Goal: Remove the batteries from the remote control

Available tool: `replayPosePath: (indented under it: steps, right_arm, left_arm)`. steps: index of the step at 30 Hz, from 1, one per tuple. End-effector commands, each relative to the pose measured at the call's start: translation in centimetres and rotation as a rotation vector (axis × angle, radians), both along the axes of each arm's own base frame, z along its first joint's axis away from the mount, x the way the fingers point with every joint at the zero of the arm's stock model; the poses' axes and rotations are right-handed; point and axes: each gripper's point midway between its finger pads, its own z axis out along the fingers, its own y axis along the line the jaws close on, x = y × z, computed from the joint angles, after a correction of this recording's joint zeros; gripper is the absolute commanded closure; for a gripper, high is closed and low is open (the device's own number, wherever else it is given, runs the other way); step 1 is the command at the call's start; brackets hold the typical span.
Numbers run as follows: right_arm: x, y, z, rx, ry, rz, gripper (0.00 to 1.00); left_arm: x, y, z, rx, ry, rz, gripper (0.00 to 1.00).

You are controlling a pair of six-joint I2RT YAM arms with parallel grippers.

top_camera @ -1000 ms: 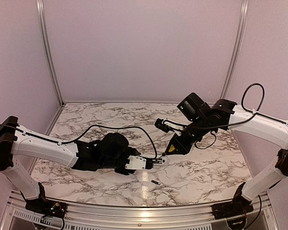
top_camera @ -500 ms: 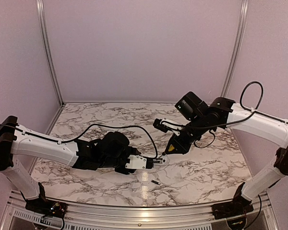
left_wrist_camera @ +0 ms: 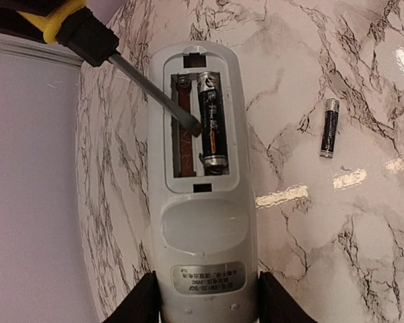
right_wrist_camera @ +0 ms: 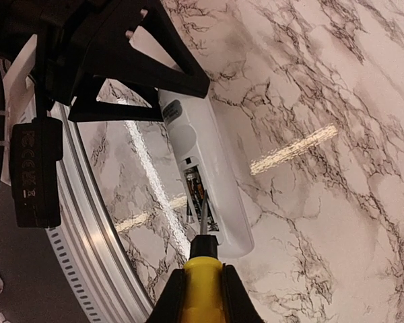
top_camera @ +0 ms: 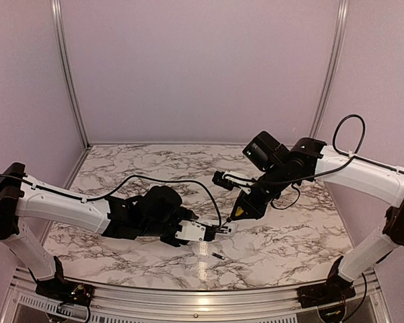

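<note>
My left gripper (left_wrist_camera: 209,303) is shut on the near end of the white remote control (left_wrist_camera: 202,222) and holds it with its open compartment facing up. One dark battery (left_wrist_camera: 211,121) lies in the compartment's right slot. The left slot shows only bare contacts. A second battery (left_wrist_camera: 330,128) lies loose on the marble to the right, also in the top view (top_camera: 219,256). My right gripper (right_wrist_camera: 203,299) is shut on the yellow-handled screwdriver (right_wrist_camera: 203,282). Its tip (left_wrist_camera: 192,124) rests in the compartment against the seated battery. The top view shows both grippers meeting at the remote control (top_camera: 212,230).
The marble table ends at an aluminium rail (top_camera: 202,306) at the front. Purple walls and metal posts (top_camera: 67,74) enclose the sides and back. A black cable (top_camera: 161,179) loops over the table behind the left arm.
The right arm has barely moved, keeping the screwdriver tip at the remote's compartment. The left gripper with the remote has held still.
</note>
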Motion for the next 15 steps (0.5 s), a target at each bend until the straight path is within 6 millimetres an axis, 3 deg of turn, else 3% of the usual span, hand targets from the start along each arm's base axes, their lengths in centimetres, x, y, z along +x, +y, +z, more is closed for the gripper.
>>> replayPosePath:
  steps: [1, 15]
  right_arm:
    - [-0.4, 0.3, -0.1, -0.013, 0.011, 0.036, 1.0]
    - [0.7, 0.2, -0.8, -0.056, -0.024, 0.024, 1.0]
  left_arm:
    - [0.5, -1.3, 2.2, -0.067, -0.06, -0.015, 1.0]
    - [0.5, -1.7, 2.8, -0.078, -0.086, -0.038, 1.0]
